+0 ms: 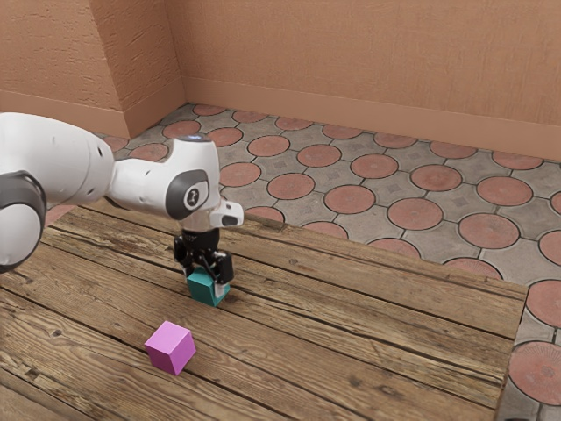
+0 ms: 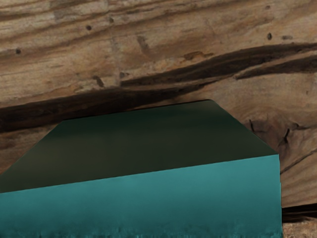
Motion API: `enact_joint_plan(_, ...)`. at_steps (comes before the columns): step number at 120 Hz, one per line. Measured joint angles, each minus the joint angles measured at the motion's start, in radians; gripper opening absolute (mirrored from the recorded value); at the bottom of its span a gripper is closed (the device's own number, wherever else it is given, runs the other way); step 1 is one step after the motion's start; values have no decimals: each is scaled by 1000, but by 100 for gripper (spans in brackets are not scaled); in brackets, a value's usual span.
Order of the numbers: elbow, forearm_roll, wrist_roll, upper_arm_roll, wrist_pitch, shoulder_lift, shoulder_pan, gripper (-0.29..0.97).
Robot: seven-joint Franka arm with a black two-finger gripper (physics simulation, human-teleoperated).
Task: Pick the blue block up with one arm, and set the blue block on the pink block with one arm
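Black two-finger pincer (image 1: 209,274) was down over the teal-blue cube block (image 1: 207,290), right at its top. I could not tell whether it gripped the block or merely straddled it. Block sat on the weathered wooden plank table (image 1: 368,333). From my wrist, its dark top face and bright side (image 2: 148,198) loomed just under the hand. Small pink-magenta cube block (image 1: 170,347) stood apart, nearer the camera, toward the exterior view's left.

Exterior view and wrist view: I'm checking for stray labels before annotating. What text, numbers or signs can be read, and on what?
Only a small mark on the arm's dark round joint, in the exterior view. The blue block, the pink block and the wooden table carry no words, numbers or signs in either view.
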Motion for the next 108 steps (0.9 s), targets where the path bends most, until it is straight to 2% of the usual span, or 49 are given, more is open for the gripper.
enact_joint_plan(43,71,10,-11,-8,-52,48,0,67)
enact_joint_plan(67,74,10,-17,-9,-70,49,0,44)
enact_joint_plan(108,73,22,-32,-10,-88,8,-1,34)
